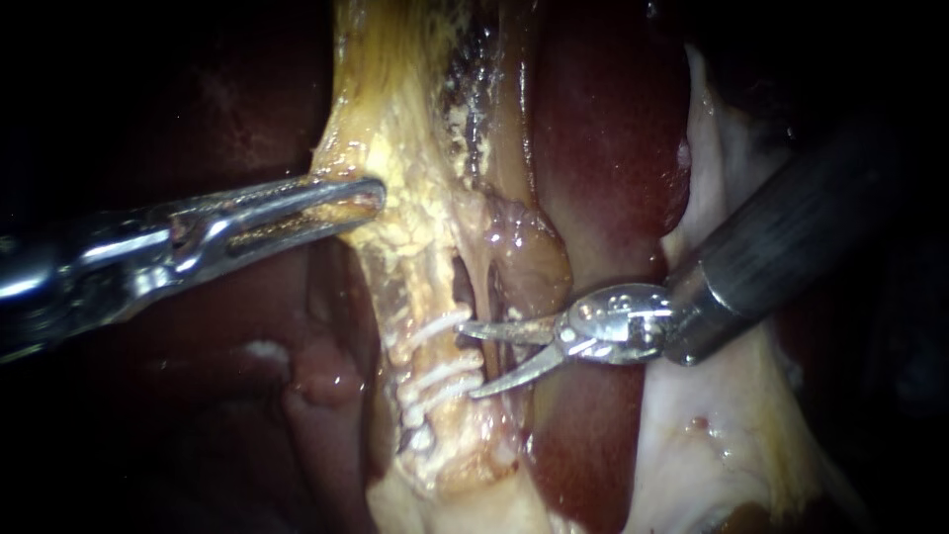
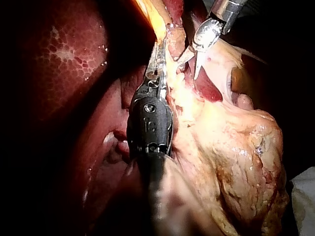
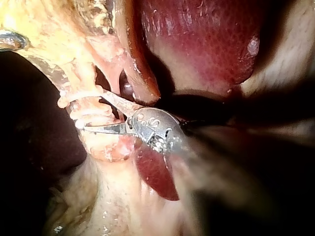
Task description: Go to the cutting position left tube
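The left tube [image 1: 423, 297] is seen near the middle of the endoscope view, running from far to near as a yellowish strand. It is crossed by several white clips [image 1: 440, 371] stacked closely along its near part. A narrow dark slit separates it from a second strand of tissue [image 1: 519, 252] just to its right.

The right instrument [image 1: 467, 362] is brought in from the upper right. Its two slim, pointed jaws are spread, and their tips are laid at the right edge of the left tube at the level of the clips. Whether the tube is taken between them cannot be told.

The left instrument [image 1: 371, 198] is brought in from the left. Its long jaws are clamped on the yellowish fatty tissue [image 1: 395, 109] farther along the same strand, well apart from the clips.

Glossy dark red liver [image 1: 603, 129] is shown to the right of the strands, and wet pale tissue [image 1: 712, 445] is spread under the right instrument's shaft. The surroundings are lost in darkness. In the left wrist view a patch of white material [image 2: 305, 196] is glimpsed beyond the fatty mass.
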You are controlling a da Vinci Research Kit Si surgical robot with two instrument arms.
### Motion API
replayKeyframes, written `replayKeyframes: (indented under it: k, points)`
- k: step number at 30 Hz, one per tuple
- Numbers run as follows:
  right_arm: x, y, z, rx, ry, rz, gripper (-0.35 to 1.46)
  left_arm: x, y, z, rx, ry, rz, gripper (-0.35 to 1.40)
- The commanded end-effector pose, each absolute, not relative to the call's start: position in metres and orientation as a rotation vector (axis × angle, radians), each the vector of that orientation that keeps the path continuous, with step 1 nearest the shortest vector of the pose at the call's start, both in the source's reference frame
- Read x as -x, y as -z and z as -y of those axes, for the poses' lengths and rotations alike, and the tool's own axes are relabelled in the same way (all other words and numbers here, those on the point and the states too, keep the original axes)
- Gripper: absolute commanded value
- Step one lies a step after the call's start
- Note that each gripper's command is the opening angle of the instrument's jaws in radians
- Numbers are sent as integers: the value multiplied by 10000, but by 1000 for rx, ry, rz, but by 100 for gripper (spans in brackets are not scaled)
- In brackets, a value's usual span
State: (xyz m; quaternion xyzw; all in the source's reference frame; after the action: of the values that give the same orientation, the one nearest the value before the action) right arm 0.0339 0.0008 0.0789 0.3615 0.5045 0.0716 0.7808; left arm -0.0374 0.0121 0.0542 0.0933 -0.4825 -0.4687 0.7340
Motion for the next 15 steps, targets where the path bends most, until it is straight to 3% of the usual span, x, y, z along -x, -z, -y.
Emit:
replayKeyframes:
  k: [1, 8, 15]
  points:
    - [-341, -789, -8, -780, -155, -1087, 136, 374, -542, -121, -205, 1030, 1061, -35]
    - [-355, -791, -7, -808, -140, -1082, 136, 374, -542, -121, -202, 1032, 1059, -35]
    - [-364, -788, -1, -856, -89, -1141, 136, 374, -542, -121, -202, 1032, 1060, -35]
